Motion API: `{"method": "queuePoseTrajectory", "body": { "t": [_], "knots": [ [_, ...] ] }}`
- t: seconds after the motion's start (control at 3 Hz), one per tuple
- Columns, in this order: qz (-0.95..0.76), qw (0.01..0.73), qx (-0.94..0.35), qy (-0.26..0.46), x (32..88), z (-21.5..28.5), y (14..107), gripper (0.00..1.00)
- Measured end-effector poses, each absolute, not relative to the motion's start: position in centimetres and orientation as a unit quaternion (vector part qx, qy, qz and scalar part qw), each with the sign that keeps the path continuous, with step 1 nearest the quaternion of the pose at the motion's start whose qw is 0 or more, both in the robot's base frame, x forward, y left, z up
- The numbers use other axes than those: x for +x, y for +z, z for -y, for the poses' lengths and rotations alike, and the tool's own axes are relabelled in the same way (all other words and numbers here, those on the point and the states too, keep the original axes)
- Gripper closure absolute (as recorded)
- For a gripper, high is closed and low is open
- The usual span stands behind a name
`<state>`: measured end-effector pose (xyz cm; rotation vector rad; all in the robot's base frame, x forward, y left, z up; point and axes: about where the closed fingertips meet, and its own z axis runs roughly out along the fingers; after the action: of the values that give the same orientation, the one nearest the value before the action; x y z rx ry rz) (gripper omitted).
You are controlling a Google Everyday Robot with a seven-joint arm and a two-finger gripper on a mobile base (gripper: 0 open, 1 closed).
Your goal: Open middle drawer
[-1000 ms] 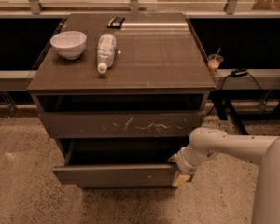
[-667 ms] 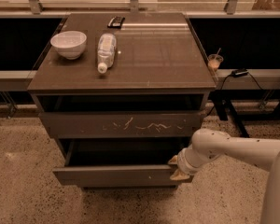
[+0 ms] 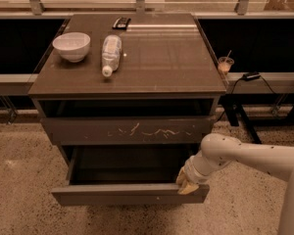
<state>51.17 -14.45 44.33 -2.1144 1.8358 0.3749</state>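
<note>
The middle drawer [image 3: 127, 195] is a dark grey-brown drawer with a plain front. It stands pulled out towards me, and its dark inside [image 3: 130, 165] shows. Above it is the larger front with white scratch marks [image 3: 137, 130], which is pulled out too. My gripper [image 3: 186, 184] sits at the right end of the middle drawer's front, on its top edge. My white arm [image 3: 245, 156] reaches to it from the right. No smaller third front shows.
On the cabinet top [image 3: 161, 58] are a white bowl [image 3: 71, 45], a plastic bottle [image 3: 110, 54] lying on its side, and a small dark device [image 3: 121, 22] at the back. A cup with a straw [image 3: 225, 64] and a black cable [image 3: 252, 76] sit on the bench at the right. The floor [image 3: 24, 180] is speckled.
The middle drawer has slid further out towards me. My gripper has moved with it, down and slightly left in the view.
</note>
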Motion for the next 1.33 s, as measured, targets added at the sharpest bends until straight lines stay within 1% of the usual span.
{"method": "queuePoseTrajectory", "body": {
  "t": [0.33,1.0,1.33],
  "knots": [
    [-0.63,0.154,-0.75,0.128,50.95,13.82,45.0,0.53],
    [-0.63,0.154,-0.75,0.128,50.95,13.82,45.02,0.07],
    [-0.632,0.151,-0.749,0.128,50.69,13.83,44.91,0.0]
  ]
}}
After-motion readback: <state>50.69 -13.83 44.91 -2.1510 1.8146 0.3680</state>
